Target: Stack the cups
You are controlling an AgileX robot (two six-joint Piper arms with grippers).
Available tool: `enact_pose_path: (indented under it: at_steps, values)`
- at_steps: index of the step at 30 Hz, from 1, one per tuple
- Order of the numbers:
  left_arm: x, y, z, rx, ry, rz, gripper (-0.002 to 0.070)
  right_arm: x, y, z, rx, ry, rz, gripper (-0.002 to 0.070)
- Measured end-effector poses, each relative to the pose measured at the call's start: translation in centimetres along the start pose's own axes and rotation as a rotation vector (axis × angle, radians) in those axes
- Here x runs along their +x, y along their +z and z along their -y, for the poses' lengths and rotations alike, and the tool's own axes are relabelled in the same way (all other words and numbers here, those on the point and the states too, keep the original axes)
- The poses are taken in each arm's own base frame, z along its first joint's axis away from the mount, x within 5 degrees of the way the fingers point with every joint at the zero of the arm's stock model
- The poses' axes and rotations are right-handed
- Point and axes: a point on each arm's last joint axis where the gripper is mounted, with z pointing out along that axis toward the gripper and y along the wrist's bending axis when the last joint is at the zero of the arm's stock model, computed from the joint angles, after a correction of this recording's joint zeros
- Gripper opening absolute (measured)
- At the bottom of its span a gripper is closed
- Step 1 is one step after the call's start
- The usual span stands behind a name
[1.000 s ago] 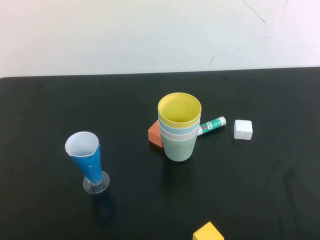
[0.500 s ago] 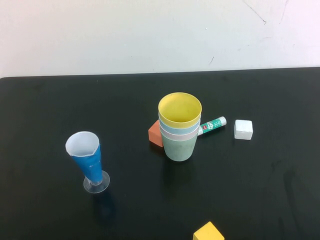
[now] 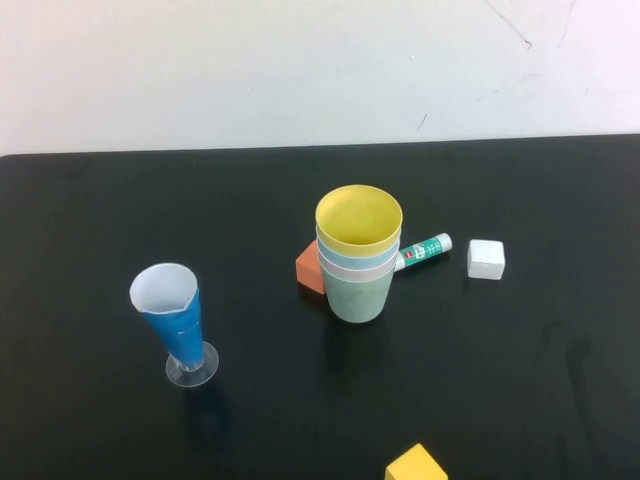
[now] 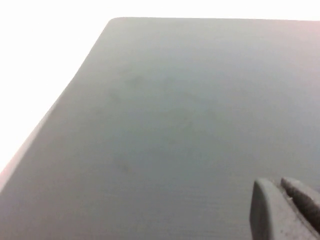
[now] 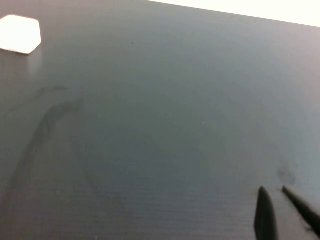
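High view showed four cups point(image 3: 358, 262) nested in one stack mid-table: yellow on top, then blue, pink, green. My left gripper point(image 4: 286, 210) and right gripper point(image 5: 282, 212) hung over bare table point(image 3: 120, 210), away from the stack; fingers of both seemed nearly pressed together, empty.

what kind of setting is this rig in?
Likely a lab test bench: a bare black tabletop against a plain white wall, with staged props, namely stacked pastel plastic cups, a yellow cube and a white cube. Both grippers sit low over the tabletop, holding nothing.
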Motion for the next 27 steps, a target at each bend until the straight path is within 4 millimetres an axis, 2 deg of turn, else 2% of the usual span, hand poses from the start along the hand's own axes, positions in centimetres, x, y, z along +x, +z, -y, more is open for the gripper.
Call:
enact_pose_path:
  at_steps: [4,11,27]
  values:
    - [0.17,-0.01,-0.1,-0.022,0.015,-0.017,-0.0002,0.0,0.0,0.0,0.0,0.0,0.0,-0.0001]
    - [0.36,-0.03,0.27,0.047,0.131,-0.037,-0.0002,0.0,0.0,0.0,0.0,0.0,0.0,-0.0001]
    - [0.39,-0.05,0.48,0.086,0.12,-0.039,-0.0001,0.0,0.0,0.0,0.0,-0.003,0.0,-0.0001]
